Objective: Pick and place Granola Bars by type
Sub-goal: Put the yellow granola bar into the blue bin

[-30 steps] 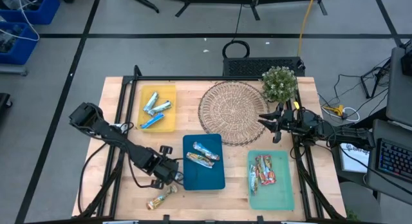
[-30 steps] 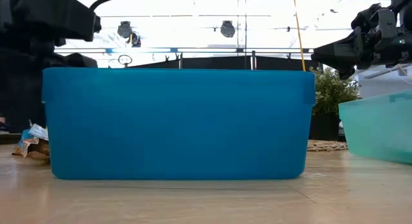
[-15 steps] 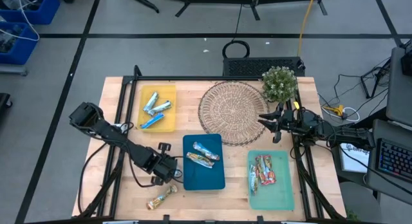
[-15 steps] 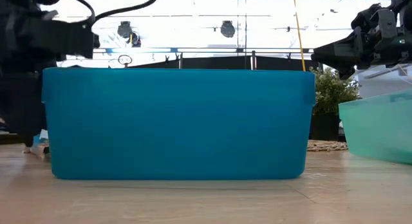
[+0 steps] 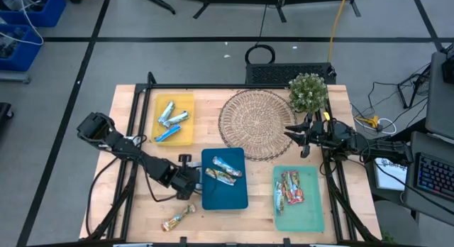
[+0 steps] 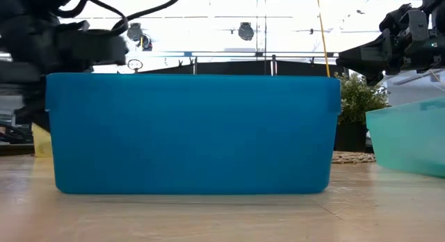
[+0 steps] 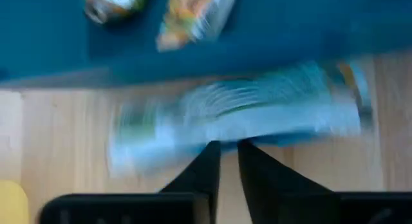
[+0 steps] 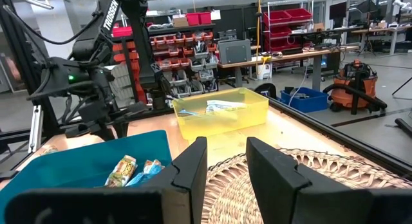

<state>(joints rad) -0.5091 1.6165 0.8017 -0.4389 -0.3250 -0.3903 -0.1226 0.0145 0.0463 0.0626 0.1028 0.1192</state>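
High view: left gripper (image 5: 190, 182) sits at the left wall of the blue tray (image 5: 224, 199), slightly up from where it was a second ago. One tan bar (image 5: 177, 218) lies on bare wood in front of those jaws, well apart from them. Blue tray holds two tan/silver bars (image 5: 222, 171), just right of the left jaws. Yellow tray (image 5: 186, 137) holds three blue bars (image 5: 170, 119); green tray (image 5: 305, 215) holds red bars (image 5: 289, 188). Right gripper (image 5: 296, 135) waits over the wicker mat (image 5: 252, 123), unchanged.

Low view: blue tray wall (image 6: 191, 134) fills the middle; the tan bar seen left of it earlier is gone from view.

Left wrist view: fingers (image 7: 205, 176) hover nearly closed over a silver-blue wrapped bar (image 7: 257, 111) lying crosswise at their tips, blurred, with the blue tray edge just beyond.

Right wrist view: fingers (image 8: 193, 163) spread, nothing between them; mat under them, blue tray (image 8: 84, 169) and yellow tray (image 8: 222, 114) beyond.
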